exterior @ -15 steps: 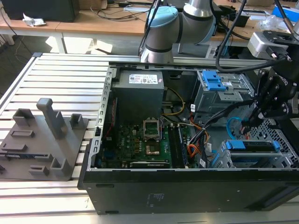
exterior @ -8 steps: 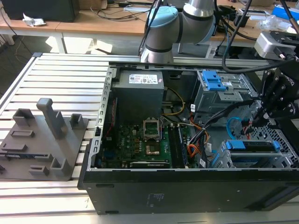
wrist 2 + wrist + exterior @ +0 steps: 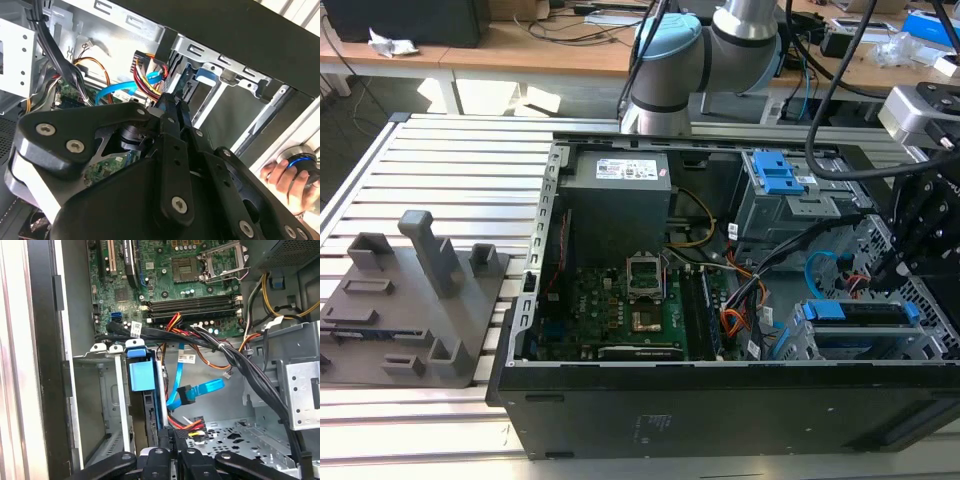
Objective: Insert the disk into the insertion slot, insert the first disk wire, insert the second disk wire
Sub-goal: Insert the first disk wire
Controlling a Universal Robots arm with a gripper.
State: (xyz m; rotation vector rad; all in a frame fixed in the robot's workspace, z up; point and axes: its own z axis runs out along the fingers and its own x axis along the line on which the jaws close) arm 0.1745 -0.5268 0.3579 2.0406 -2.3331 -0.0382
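Note:
The disk [image 3: 865, 312], dark with a blue carrier, sits inside the insertion slot [image 3: 932, 318], a silver perforated cage at the exterior view's right. My gripper [image 3: 876, 272] hangs just above it. In both wrist views the fingertips [image 3: 167, 436] stand close together at the disk's [image 3: 149, 415] back edge. The first disk wire [image 3: 192, 422], orange-red, runs straight into them; its plug is hidden between the fingers. The second disk wire [image 3: 207, 387], light blue, loops free beside it, its dark plug [image 3: 186, 395] hanging loose. That blue loop [image 3: 114, 93] also shows behind my gripper [image 3: 167, 102].
A darker grey cage with a blue clip [image 3: 782, 172] stands behind the slot. Black wire bundles [image 3: 225, 352] cross above the disk, by the motherboard [image 3: 620, 305]. A person's hand [image 3: 282, 175] rests outside the case wall. A grey fixture [image 3: 415, 300] lies at the exterior view's left.

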